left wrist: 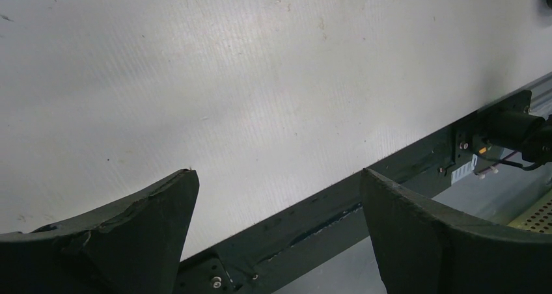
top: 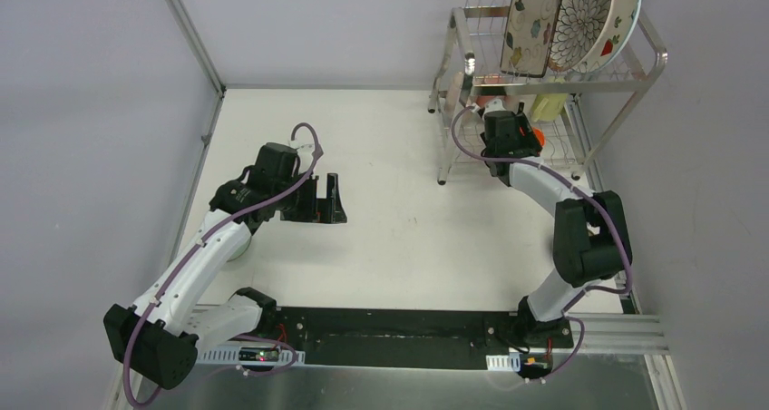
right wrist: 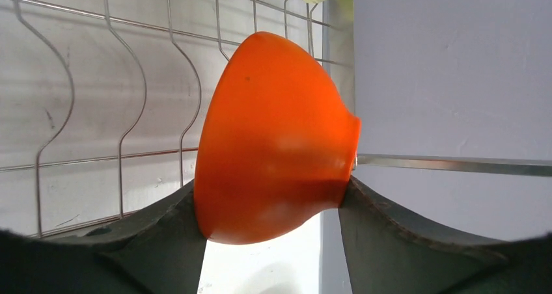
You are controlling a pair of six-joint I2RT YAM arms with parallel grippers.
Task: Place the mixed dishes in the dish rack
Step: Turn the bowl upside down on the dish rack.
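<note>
The silver wire dish rack [top: 649, 58] stands at the far right. Two plates lean in its upper slots: a floral rectangular plate [top: 532, 22] and a brown-petal round plate [top: 582, 17] with a white strawberry rim [top: 624, 15]. My right gripper [right wrist: 270, 196] is shut on a red-orange bowl [right wrist: 276, 144], held on its side above the rack's wire lower shelf [right wrist: 84, 112]. From above, only a sliver of the red-orange bowl [top: 538, 137] shows past that wrist. A yellow cup [top: 548, 108] sits on the lower shelf beyond it. My left gripper [top: 326, 201] hangs open over bare table at centre left.
The black mounting rail [left wrist: 390, 170] runs along the near table edge, with the right arm's base [left wrist: 521, 134] on it. A grey wall [right wrist: 455, 66] stands close behind the rack on the right. White table surface [top: 390, 174] lies between the arms.
</note>
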